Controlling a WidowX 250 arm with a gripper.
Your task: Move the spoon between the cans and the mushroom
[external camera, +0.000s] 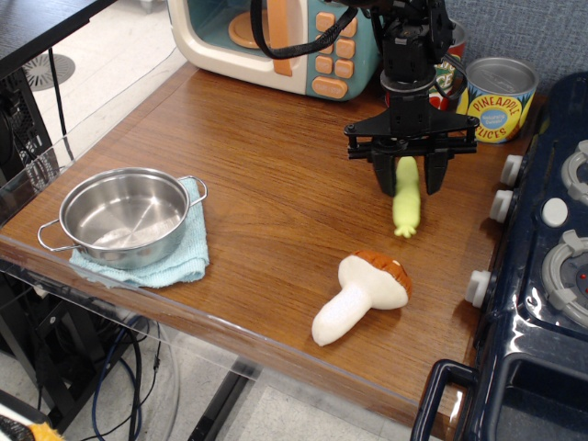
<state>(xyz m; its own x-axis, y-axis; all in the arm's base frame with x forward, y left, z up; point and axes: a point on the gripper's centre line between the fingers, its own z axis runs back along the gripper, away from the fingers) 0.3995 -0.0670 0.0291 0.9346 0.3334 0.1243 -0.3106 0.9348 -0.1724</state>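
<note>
The spoon's yellow-green handle (405,204) lies on the wooden table, pointing toward the front; its upper end is between the gripper's fingers. My gripper (408,176) stands straight over the handle's upper end. Its fingers are spread, with a small gap to the handle on each side. The pineapple can (496,99) stands at the back right. The tomato sauce can (452,66) is mostly hidden behind the arm. The mushroom (363,296) lies on its side in front of the spoon, cap toward it.
A toy microwave (276,41) stands at the back. A steel pot (124,216) sits on a light blue cloth (184,265) at the front left. A dark blue toy stove (551,276) borders the table on the right.
</note>
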